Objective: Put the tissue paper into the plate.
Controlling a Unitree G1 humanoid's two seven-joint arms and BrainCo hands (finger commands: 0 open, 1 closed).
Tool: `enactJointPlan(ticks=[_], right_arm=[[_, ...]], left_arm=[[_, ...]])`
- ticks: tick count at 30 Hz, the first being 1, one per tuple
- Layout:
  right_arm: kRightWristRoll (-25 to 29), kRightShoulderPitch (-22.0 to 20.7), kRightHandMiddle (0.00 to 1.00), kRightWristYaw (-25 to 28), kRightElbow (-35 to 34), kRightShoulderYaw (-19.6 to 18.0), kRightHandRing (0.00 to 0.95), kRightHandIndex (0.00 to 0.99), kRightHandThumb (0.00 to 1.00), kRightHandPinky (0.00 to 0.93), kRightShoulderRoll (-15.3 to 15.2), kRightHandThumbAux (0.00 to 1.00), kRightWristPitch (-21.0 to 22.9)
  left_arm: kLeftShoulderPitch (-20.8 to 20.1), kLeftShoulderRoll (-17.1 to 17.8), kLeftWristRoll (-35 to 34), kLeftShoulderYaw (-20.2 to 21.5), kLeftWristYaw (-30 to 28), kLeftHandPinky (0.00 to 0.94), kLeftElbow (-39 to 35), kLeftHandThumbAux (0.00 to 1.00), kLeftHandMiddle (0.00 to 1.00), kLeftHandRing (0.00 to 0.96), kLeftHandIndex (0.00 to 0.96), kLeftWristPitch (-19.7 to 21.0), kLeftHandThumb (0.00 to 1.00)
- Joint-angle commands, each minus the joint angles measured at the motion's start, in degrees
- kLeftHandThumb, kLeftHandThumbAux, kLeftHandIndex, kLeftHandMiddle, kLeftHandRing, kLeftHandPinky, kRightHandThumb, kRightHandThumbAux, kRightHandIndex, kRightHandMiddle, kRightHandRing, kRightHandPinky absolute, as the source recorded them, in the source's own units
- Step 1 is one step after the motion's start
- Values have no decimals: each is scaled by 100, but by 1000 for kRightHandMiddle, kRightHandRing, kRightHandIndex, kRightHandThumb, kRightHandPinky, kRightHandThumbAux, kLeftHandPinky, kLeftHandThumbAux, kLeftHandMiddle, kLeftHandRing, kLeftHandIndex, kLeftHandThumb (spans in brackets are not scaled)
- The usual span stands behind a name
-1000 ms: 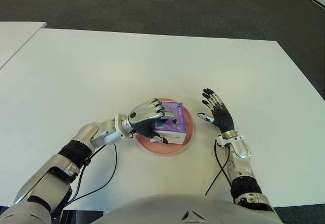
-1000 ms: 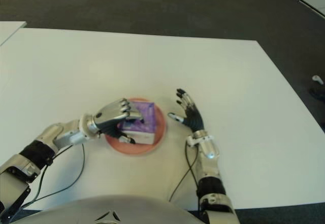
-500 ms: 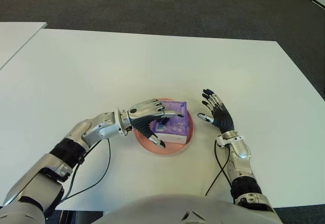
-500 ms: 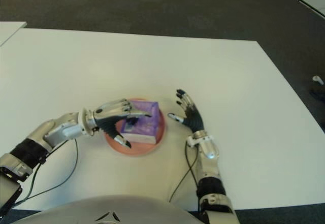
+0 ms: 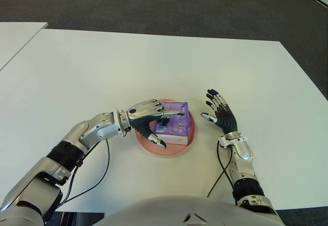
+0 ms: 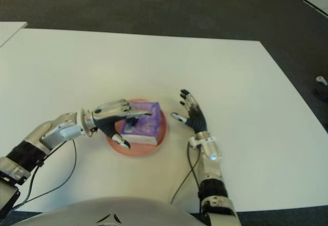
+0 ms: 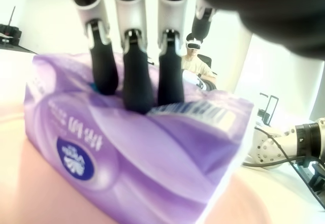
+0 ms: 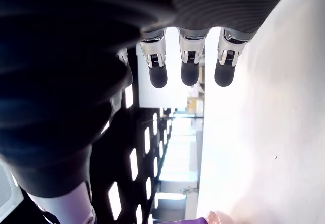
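Observation:
A purple tissue pack (image 5: pixel 176 124) lies in the pink plate (image 5: pixel 177 149) near the middle of the white table (image 5: pixel 102 67). My left hand (image 5: pixel 160 126) reaches over the pack from the left, open. In the left wrist view its straightened fingertips (image 7: pixel 137 89) touch the top of the tissue pack (image 7: pixel 127 153), and the thumb stands clear at the plate's near side. My right hand (image 5: pixel 219 115) shows just right of the plate, fingers spread and empty.
A second white table's corner (image 5: pixel 15 36) is at the far left, with dark carpet (image 5: pixel 179 5) beyond the far edge. Black cables (image 5: pixel 102 177) trail from both wrists. The left wrist view shows a person wearing a headset (image 7: pixel 193 56) far off.
My left hand's fingers have uncurled from around the tissue pack and now lie straight on top of it. The pack stays in the plate. The right hand has barely shifted.

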Motion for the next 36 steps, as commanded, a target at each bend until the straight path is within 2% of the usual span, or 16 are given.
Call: enactJointPlan(ticks=[1,11,17,19,23,27,31,33,35,36], right_arm=[[29,539,0,-16,390,78,0,0,0,0,233,802,250],[1,498,0,49,556,76,0,0,0,3,218,802,-67],[-13,478,0,127,624,88,0,0,0,3,189,808,-142],[-24,465,0,143,652,88,0,0,0,2,183,809,-155],[-90,431,0,128,738,103,0,0,0,0,166,799,-193],[-163,409,0,58,757,126,0,0,0,0,168,781,-199],[-212,400,0,-4,754,144,0,0,0,0,174,772,-196],[-228,399,0,-23,734,154,0,0,0,0,178,768,-179],[-241,396,0,-40,722,165,0,0,0,0,183,764,-163],[-245,394,0,-46,717,172,0,0,0,0,183,762,-152]], left_arm=[[159,39,113,20,-256,0,26,194,0,0,0,113,131],[235,62,-59,242,-479,0,-234,273,0,0,0,336,89],[45,212,-496,501,-881,0,-423,294,0,0,0,498,76],[-43,316,-841,650,-1155,0,-612,295,0,0,0,627,74],[-178,494,-2138,1107,-1768,0,-1175,299,0,0,0,1175,78],[-10,517,-3418,1388,-2233,0,-1468,323,0,0,0,1668,89],[113,367,-4443,1538,-2617,0,-1447,362,0,0,0,2009,87],[36,292,-4935,1708,-2844,0,-1248,382,0,0,0,2114,82],[-172,137,-5166,1840,-2998,0,-861,396,0,0,0,2145,76],[-364,-134,-5196,1829,-2847,0,-783,403,0,0,0,2339,72]])
